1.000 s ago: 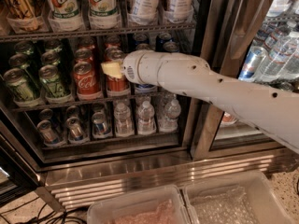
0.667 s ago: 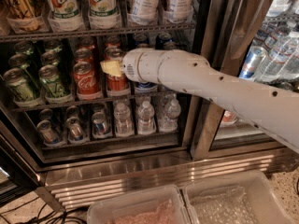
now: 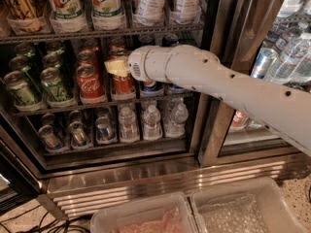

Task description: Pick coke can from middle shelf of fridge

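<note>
The fridge stands open in front of me. Its middle shelf holds lanes of green, red and blue cans. A red coke can stands at the front of one lane. Another coke can stands in the lane to its right. My gripper, with yellow tips, is at the end of the white arm, which reaches in from the right. The gripper sits at the top of that second coke can, whose upper part it hides.
Green cans stand left of the coke cans and blue Pepsi cans right, behind the arm. Tall 7UP cans are above, small water bottles below. A steel door post is at the right. Two clear bins lie below.
The gripper has edged slightly upward at the second coke can. That can has risen slightly with it; the other cans have not moved.
</note>
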`<state>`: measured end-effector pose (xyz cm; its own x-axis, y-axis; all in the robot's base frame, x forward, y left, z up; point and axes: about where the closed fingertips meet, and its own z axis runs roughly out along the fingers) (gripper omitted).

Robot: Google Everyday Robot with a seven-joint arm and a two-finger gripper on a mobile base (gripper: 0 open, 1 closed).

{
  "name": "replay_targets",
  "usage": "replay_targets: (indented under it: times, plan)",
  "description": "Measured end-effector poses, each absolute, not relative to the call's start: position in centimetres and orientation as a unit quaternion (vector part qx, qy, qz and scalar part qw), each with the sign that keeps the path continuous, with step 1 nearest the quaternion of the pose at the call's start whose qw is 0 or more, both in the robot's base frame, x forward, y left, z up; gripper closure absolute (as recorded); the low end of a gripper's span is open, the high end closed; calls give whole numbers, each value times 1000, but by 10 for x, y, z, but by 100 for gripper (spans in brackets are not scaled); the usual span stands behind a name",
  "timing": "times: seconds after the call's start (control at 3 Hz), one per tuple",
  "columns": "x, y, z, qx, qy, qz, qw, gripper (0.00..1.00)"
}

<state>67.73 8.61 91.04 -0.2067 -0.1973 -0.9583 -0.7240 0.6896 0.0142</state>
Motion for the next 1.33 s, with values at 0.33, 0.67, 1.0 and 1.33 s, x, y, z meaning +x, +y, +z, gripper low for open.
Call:
replay_targets:
  times: [0.33,0.67,1.0,1.33]
  plan:
    - [658,90,903,-319,749,260,520,100]
    - [629,101,890,-325,761,293,479,100]
    - [626,101,894,-326,761,295,477,100]
    - [614,100,890,-329,767,300,462,100]
